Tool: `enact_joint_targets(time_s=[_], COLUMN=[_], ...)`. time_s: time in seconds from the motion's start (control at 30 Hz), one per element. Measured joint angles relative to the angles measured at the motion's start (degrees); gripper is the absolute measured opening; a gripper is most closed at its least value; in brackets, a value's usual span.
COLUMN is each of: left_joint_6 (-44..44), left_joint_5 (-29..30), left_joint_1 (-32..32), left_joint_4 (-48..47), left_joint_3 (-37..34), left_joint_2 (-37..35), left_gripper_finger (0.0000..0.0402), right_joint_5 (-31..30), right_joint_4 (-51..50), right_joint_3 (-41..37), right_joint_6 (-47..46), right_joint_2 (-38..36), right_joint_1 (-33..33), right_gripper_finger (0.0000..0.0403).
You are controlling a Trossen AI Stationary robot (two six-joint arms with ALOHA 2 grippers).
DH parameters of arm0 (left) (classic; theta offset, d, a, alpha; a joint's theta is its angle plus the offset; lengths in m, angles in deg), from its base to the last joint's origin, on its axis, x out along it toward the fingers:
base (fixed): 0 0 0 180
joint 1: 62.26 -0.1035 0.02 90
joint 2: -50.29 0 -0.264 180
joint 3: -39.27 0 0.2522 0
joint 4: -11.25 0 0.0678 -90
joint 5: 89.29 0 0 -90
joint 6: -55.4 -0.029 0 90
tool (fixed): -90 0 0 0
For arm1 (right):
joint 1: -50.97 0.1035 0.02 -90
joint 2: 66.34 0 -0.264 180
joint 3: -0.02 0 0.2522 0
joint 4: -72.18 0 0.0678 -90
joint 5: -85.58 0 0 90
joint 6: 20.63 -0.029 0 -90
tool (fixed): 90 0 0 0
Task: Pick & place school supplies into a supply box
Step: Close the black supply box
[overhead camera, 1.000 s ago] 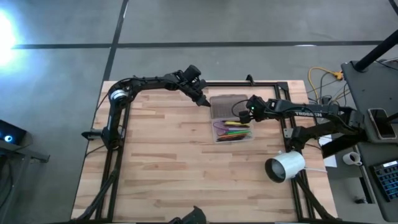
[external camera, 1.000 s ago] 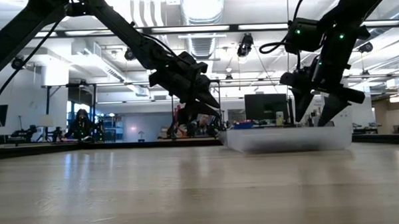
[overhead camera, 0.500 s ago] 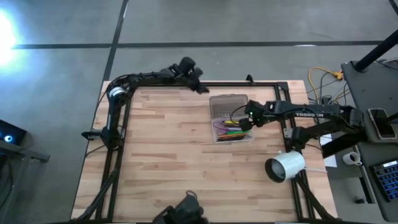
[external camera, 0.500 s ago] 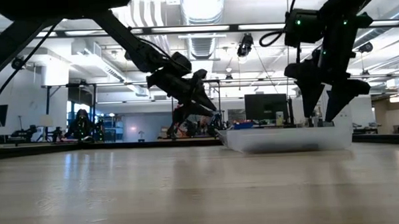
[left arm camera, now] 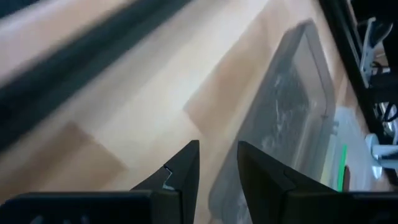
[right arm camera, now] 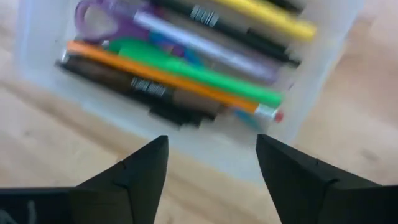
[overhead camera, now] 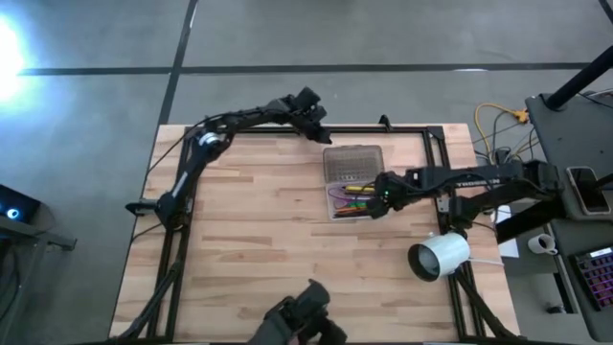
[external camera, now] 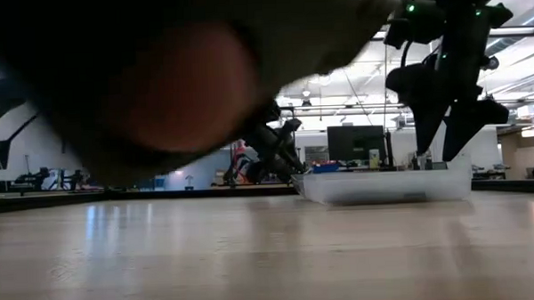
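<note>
The left gripper [overhead camera: 318, 129] hangs over the far edge of the wooden table [overhead camera: 249, 249], just off the far left corner of the supply box [overhead camera: 356, 182]; its jaws stand a narrow gap apart with nothing between them, the left wrist view showing only bare wood and the box's grey textured lid [left arm camera: 292, 118] ahead of the fingers [left arm camera: 186, 171]. The supply box sits right of the table's middle, lid folded open toward the far side, the clear tray nearer. Inside the tray lie the school supplies [right arm camera: 186, 68]: purple-handled scissors [right arm camera: 106, 18], an orange pencil [right arm camera: 168, 78], a green marker [right arm camera: 205, 74], a yellow marker [right arm camera: 267, 15] and black pens [right arm camera: 134, 84], all roughly parallel. The right gripper [overhead camera: 381, 196] hovers above the tray's right end, jaws about half open, closing and empty, fingers [right arm camera: 292, 180] straddling the tray's wall in the right wrist view. A white cylinder [overhead camera: 439, 257] lies on its side near the table's right edge, well apart from the box. In the low view a large blurred dark shape [external camera: 157, 74] fills the upper left.
</note>
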Motion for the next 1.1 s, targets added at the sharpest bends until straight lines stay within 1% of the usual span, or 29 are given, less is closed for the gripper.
enact_joint_targets(time_s=[0.13,0.23,0.33,0.47,0.53,0.77,0.87,0.97,1.1], left_joint_6=[-0.59,-0.72,-0.74,-0.88,-0.68,0.18,0.16,0.17,0.07], left_joint_5=[-0.27,-0.25,-0.23,-0.06,-0.14,-0.29,-0.77,-1.38,-1.86], left_joint_1=[-0.42,-0.22,0.66,1.91,2.41,2.75,3.0,3.01,2.99], left_joint_4=[-4.23,-4.54,-3.88,-3.86,-3.02,-2.81,-3.03,-3.79,-3.66], left_joint_3=[9.14,12.18,11.47,7.26,6.28,7.79,8.44,9.11,9.11], left_joint_2=[4.34,5.85,6.14,6.27,6.21,6.2,6.2,6.2,6.09], left_gripper_finger=[0.0093,0.0093,0.0093,0.0093,0.0093,0.0093,0.0093,0.0093,0.0093], right_joint_5=[3.43,5.64,8.42,8.59,8.63,8.32,7.03,6.86,7.57], right_joint_4=[-0.01,0.0,0.28,0.48,0.91,2.5,4.43,7.08,7.57], right_joint_3=[0.02,0.0,-0.66,-1.54,-1.55,-1.76,-1.92,-1.91,-1.18], right_joint_6=[-2.66,-5.18,-7.71,-9.52,-9.54,-9.52,-9.08,-8.63,-8.23], right_joint_2=[-0.3,-0.18,0.6,2.35,3.27,7.33,10.5,13.71,16.14], right_joint_1=[3.81,6.18,6.67,6.57,6.47,5.97,4.64,2.81,0.91], right_gripper_finger=[0.0217,0.0212,0.021,0.021,0.021,0.021,0.021,0.021,0.021])
